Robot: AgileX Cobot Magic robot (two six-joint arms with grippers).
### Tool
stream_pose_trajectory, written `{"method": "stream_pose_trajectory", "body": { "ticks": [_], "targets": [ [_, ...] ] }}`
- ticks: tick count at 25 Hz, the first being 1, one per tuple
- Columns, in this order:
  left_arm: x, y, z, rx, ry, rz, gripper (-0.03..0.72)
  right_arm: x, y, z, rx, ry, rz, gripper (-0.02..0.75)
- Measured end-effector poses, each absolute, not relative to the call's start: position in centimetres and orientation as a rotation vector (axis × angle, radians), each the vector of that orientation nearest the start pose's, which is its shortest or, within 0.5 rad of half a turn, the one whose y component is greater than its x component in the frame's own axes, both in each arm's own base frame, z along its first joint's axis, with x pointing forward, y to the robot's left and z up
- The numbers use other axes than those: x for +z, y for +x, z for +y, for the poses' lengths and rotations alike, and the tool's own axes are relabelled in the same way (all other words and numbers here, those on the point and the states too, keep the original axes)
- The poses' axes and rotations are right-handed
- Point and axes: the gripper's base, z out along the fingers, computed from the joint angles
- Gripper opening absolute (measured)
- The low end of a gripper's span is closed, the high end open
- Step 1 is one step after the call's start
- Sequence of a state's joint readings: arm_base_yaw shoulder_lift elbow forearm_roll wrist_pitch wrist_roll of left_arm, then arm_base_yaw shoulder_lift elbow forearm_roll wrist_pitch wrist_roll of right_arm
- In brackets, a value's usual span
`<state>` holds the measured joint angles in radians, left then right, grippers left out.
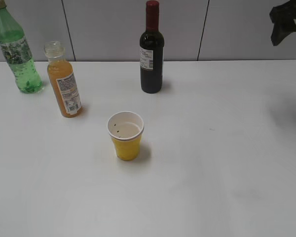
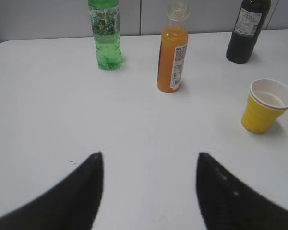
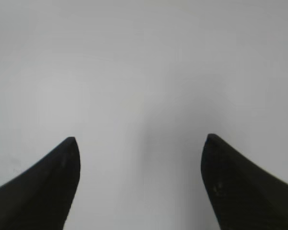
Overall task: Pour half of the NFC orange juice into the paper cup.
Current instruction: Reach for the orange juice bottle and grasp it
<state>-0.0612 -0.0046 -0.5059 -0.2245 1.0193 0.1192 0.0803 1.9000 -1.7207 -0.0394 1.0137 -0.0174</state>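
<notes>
The NFC orange juice (image 1: 64, 86) is a small clear bottle of orange liquid with a white label, uncapped, upright at the left of the white table; it also shows in the left wrist view (image 2: 173, 52). The yellow paper cup (image 1: 126, 140) stands upright in front of it, right of it in the left wrist view (image 2: 264, 108). My left gripper (image 2: 149, 155) is open and empty, well short of the bottle. My right gripper (image 3: 140, 140) is open and empty over bare table; its arm (image 1: 286, 22) shows at the top right, raised.
A taller green bottle (image 1: 17, 54) stands at the back left, also in the left wrist view (image 2: 105, 36). A dark wine bottle (image 1: 151, 54) stands behind the cup, also in the left wrist view (image 2: 247, 31). A grey wall runs behind the table.
</notes>
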Motion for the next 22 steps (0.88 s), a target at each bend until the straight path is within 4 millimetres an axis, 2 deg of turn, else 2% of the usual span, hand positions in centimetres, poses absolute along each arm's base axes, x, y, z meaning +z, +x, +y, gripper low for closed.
{"method": "stream_pose_trajectory", "body": {
  "ticks": [1, 3, 8, 12, 16, 22],
  "targets": [
    [28.4, -0.7, -1.7, -0.229, 0.184, 1.972, 0.553, 29.4, 41.6, 2.9, -0.037, -0.157, 2.711, 0.595],
    [28.4, -0.7, -1.7, -0.23, 0.185, 1.971, 0.631, 29.2, 40.9, 2.8, -0.049, -0.191, 2.787, 0.595],
    [28.4, -0.7, -1.7, -0.23, 0.185, 1.971, 0.653, 29.5, 39.7, 2.8, -0.028, -0.207, 2.838, 0.595],
    [28.4, -0.7, -1.7, -0.23, 0.185, 1.971, 0.651, 31.2, 37.3, 2.8, 0.002, -0.2, 2.815, 0.595],
    [28.4, -0.7, -1.7, -0.231, 0.184, 1.971, 0.646, 33.2, 33.4, 2.6, 0.016, -0.197, 2.785, 0.594],
    [28.4, -0.7, -1.7, -0.232, 0.184, 1.97, 0.634, 33.8, 26.1, 2.1, 0.019, -0.194, 2.762, 0.594]
  ]
}}
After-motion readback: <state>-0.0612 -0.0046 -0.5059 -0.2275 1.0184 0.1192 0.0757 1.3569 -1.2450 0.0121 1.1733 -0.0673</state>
